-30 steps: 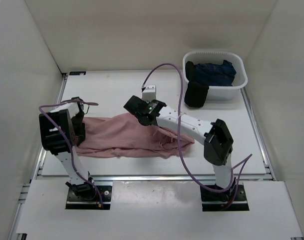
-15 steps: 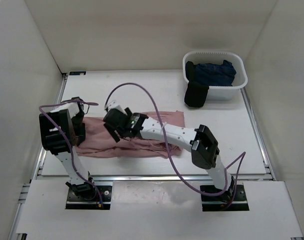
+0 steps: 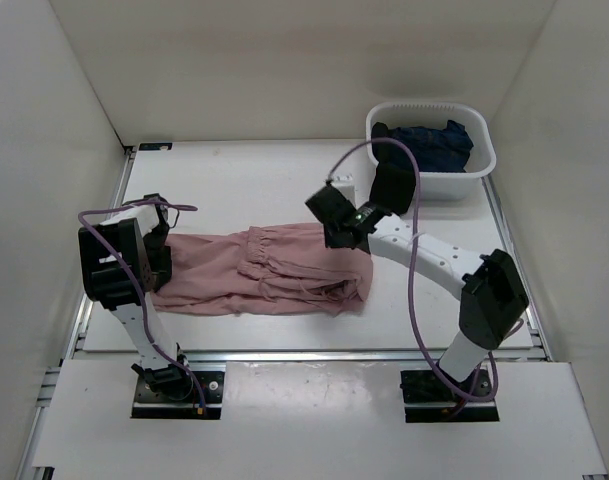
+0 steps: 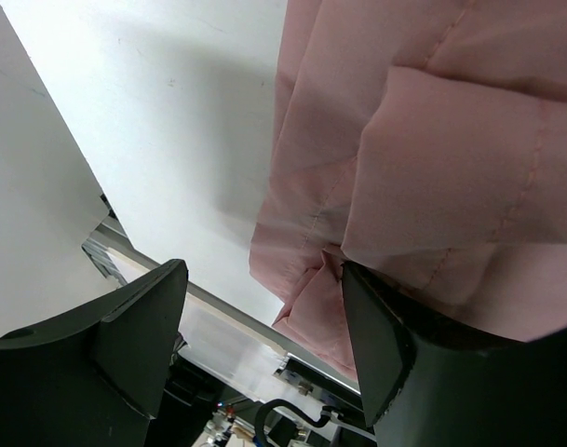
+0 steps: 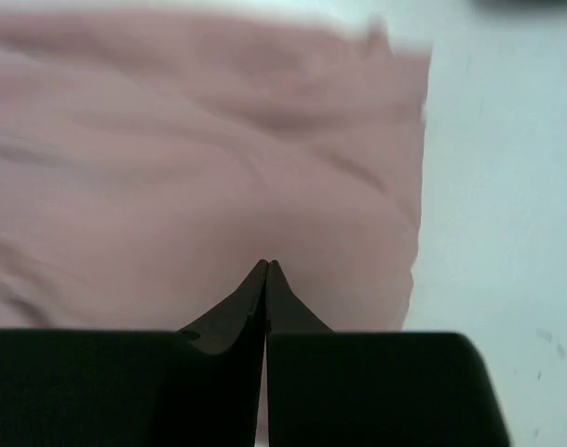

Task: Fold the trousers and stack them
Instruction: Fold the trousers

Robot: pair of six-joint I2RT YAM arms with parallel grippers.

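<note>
The dusty-pink trousers (image 3: 274, 270) lie folded lengthwise across the near middle of the table, with the gathered waist (image 3: 258, 246) turned over on top. My right gripper (image 3: 330, 214) is shut and empty above their far right corner. In the right wrist view its tips (image 5: 266, 264) meet above the pink fabric (image 5: 218, 168). My left gripper (image 3: 156, 248) sits at the trousers' left end. In the left wrist view it (image 4: 263, 272) is open, and the fabric's edge (image 4: 432, 140) lies against its right finger (image 4: 395, 354), not clamped.
A white basket (image 3: 483, 160) stands at the far right with dark navy garments (image 3: 432, 143) in it. One black garment (image 3: 392, 190) hangs over its front onto the table. White walls close in both sides. The table's near edge has a metal rail (image 3: 304, 352).
My right gripper swept left across the trousers, then pulled back right and up to their far right corner. The waist now lies folded over the middle. The left arm has not moved.
</note>
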